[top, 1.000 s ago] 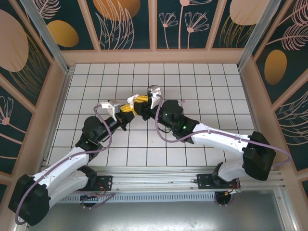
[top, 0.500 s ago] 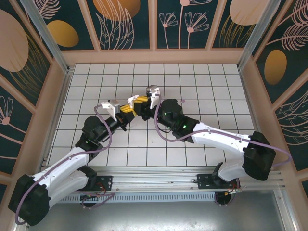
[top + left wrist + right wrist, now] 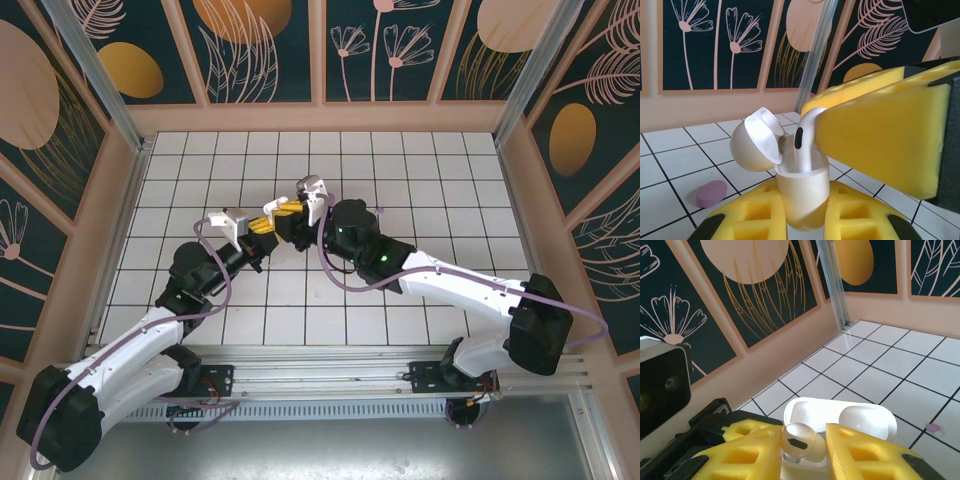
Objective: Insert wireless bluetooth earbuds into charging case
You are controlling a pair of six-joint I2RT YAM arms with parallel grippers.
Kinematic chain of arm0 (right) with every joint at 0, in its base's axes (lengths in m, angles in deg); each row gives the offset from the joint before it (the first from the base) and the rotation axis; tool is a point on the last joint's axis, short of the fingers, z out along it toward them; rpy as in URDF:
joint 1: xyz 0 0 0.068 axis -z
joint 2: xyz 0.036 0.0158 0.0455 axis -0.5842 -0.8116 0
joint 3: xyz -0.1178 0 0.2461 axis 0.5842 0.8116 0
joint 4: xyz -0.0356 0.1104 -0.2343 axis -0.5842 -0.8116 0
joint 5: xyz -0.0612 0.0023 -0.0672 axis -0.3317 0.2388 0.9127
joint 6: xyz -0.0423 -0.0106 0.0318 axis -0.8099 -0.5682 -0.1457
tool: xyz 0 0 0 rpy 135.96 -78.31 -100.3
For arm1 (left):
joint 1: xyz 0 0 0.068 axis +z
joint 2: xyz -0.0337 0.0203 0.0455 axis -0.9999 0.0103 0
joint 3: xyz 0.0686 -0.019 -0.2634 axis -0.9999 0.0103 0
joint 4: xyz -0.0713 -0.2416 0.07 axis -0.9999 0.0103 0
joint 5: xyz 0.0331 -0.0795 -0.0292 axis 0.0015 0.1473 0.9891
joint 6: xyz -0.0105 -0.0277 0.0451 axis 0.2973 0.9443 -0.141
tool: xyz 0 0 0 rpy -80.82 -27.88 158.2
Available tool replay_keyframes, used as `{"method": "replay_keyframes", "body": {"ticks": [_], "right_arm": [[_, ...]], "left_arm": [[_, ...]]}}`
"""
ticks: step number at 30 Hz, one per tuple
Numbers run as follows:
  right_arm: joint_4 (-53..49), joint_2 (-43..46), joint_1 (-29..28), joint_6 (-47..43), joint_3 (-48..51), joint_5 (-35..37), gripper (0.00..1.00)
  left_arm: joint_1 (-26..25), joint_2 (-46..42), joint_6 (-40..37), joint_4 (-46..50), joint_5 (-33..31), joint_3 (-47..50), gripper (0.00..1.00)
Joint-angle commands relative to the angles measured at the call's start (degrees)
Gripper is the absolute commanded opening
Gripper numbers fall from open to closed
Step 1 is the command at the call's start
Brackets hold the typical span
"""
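My left gripper is shut on the white charging case, holding it upright between its yellow pads with the lid flipped open to the left. A white earbud stands stem-down in the case's open top. My right gripper is shut on that earbud, its yellow fingers reaching in from the right. Behind the earbud lies the open lid. In the top view both grippers meet mid-table, left gripper and right gripper, with the case's white lid showing beside the pads.
A small pink oval lies on the white tiles left of the case, and a pink speck lies on the tiles to the right. The left arm's black wrist and camera sit close by. Patterned walls enclose the tiled floor.
Both grippers, still joined at the case, have barely moved. Their grips are unchanged.
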Motion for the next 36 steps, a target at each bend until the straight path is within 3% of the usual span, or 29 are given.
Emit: {"method": "replay_keyframes", "body": {"ticks": [1,10,22,26,36], "right_arm": [[-4.5,-0.1,0.2,-1.7,-2.0,-3.0,0.28],[-7.2,-0.2,2.4,0.3,-3.1,-7.0,0.35],[-10.3,0.7,2.5,0.9,-5.9,-5.5,0.42],[-13.6,0.8,3.2,2.8,-8.7,-3.9,0.42],[-19.1,0.1,5.4,6.6,-13.2,-9.1,0.47]], "left_arm": [[0.0,-1.2,-1.4,-1.4,-0.3,-1.6,0.0],[0.0,-1.8,-2.2,-0.9,0.0,-1.5,0.0],[-0.1,-1.5,-2.7,-0.7,0.1,-1.7,0.0],[-0.1,-1.3,-2.3,-2.6,1.2,-0.3,0.0],[0.0,0.7,-3.5,-3.2,6.3,0.7,0.0]]}}
